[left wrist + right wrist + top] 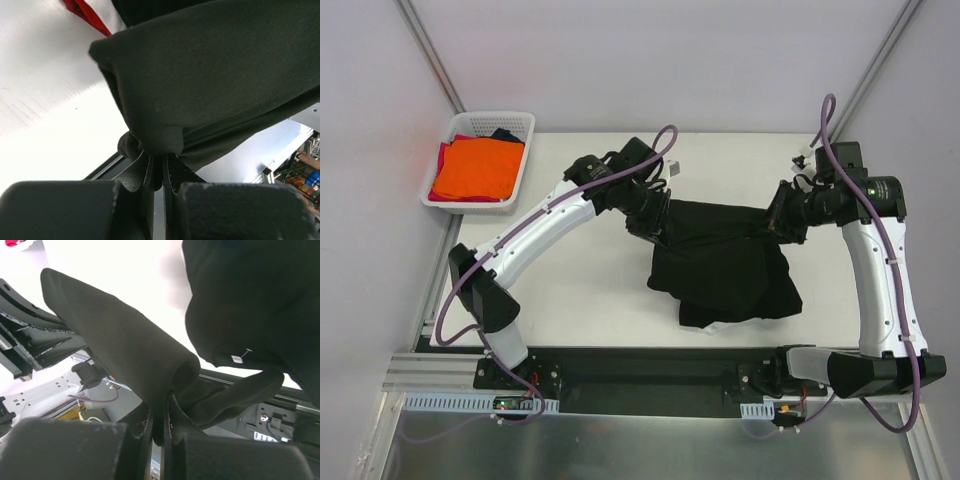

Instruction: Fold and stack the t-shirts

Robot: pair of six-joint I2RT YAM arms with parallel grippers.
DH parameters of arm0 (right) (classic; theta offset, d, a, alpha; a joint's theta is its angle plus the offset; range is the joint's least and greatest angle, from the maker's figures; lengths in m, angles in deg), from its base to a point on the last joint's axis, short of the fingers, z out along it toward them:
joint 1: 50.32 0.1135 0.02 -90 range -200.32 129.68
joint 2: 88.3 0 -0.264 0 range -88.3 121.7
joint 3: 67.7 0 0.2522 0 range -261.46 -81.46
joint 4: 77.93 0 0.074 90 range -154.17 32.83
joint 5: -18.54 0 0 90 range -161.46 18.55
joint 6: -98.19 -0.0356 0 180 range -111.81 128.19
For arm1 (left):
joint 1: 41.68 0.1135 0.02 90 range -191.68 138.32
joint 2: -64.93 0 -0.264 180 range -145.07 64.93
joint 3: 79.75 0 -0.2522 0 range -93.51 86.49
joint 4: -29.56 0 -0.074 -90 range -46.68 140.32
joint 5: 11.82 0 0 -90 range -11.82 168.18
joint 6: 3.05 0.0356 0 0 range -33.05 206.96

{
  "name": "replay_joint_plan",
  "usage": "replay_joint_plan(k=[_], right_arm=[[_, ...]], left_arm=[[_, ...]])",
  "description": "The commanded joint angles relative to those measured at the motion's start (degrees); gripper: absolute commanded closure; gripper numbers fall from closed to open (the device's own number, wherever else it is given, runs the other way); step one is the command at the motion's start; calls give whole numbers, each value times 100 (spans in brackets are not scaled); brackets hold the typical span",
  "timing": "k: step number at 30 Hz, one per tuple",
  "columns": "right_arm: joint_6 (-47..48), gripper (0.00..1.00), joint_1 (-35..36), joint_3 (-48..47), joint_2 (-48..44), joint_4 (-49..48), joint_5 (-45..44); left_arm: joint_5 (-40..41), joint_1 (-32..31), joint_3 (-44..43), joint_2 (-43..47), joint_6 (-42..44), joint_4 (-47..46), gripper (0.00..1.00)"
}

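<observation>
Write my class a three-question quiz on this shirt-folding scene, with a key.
1. True or false: the left gripper and the right gripper are both shut on the black t-shirt.
2. What colour is the top shirt in the basket? A orange, B green, C white.
3. Fill in: the black t-shirt stretches ___ the two grippers.
Key: 1 true; 2 A; 3 between.

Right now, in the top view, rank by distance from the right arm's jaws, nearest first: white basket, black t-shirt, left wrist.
1. Black t-shirt: held, centre.
2. Left wrist: across the shirt.
3. White basket: far left corner.
</observation>
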Motion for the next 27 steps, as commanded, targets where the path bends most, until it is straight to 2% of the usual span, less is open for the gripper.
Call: replay_joint_plan(k=[1,14,27], right_arm=[[228,99,-239,-73,-268,608,-488],[536,99,-574,306,-444,933,-576],[632,99,-916,270,-479,1671,-1411]], left_arm=[[456,-132,-355,-141,411,921,100],[852,-668,-944,-686,350,1299,100],[975,-1064,-1251,-1134,262,1413,100]])
